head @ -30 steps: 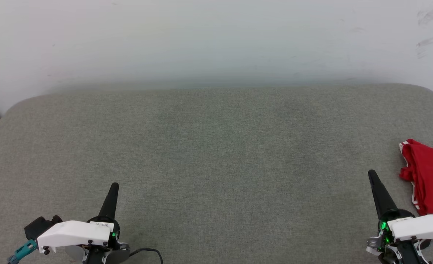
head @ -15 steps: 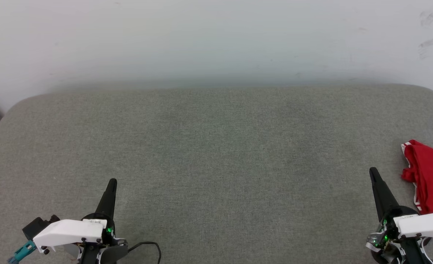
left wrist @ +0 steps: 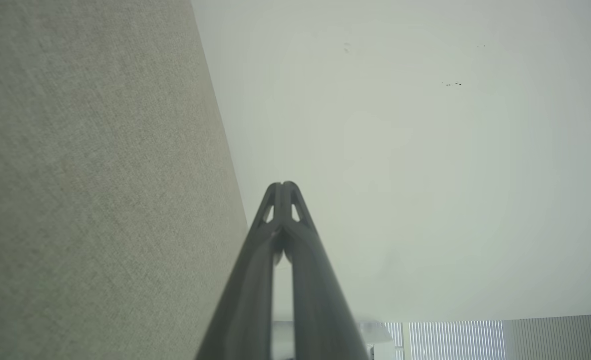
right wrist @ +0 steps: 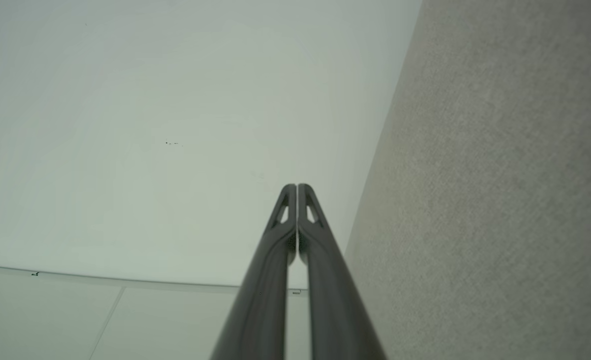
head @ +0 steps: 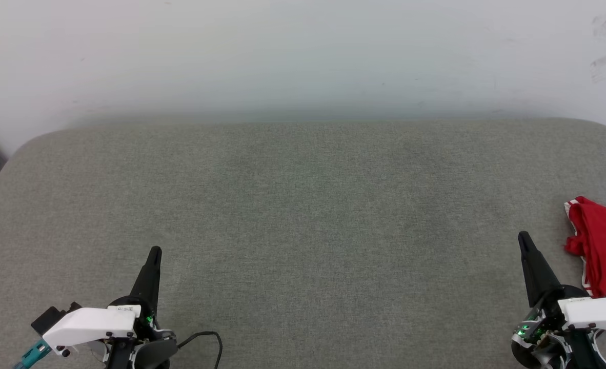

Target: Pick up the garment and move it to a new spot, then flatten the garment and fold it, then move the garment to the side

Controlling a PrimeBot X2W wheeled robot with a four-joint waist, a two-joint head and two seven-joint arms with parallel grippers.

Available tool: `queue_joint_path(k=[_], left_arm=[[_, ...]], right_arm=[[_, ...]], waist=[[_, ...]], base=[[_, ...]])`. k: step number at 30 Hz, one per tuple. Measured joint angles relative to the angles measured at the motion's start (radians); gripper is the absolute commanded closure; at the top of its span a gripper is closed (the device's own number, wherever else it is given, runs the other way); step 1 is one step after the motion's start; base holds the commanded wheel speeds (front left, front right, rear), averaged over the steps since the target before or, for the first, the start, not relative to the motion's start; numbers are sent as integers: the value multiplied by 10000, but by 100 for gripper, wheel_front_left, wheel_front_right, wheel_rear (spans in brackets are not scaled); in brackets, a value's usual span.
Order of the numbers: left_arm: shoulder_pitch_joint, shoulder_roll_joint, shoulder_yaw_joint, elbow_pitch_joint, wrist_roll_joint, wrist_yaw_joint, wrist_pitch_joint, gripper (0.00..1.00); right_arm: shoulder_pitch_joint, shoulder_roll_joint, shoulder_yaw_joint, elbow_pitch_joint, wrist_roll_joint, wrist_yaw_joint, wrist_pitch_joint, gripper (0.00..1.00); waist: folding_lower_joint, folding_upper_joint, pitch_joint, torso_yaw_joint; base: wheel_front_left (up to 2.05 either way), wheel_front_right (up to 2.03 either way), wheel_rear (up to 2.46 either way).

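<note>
The red garment (head: 603, 246) lies folded at the right edge of the grey padded surface (head: 303, 215), with thin white trim along its left side and the frame cutting off the rest. My right gripper (head: 523, 238) is shut and empty, just left of the garment and apart from it. At the lower left my left gripper (head: 155, 252) is also shut on nothing. In the left wrist view the left gripper (left wrist: 282, 186) has its tips pressed together. In the right wrist view the right gripper (right wrist: 296, 187) is closed the same way.
A pale wall (head: 303, 56) rises behind the padded surface. A dark cable (head: 205, 338) loops beside the left wrist. The surface's rounded far corners sit at the upper left and upper right.
Both grippers have barely moved. The view has shifted a little, so the garment sits a bit further right. Both grippers stay shut.
</note>
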Motion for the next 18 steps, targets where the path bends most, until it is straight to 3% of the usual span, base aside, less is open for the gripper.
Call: queue_joint_path(k=[18], left_arm=[[-103, -111, 226, 38, -589, -161, 226, 100]], right_arm=[[-146, 12, -44, 140, 744, 0, 77, 100]], waist=[[1, 0, 9, 51]], base=[[0, 0, 0]])
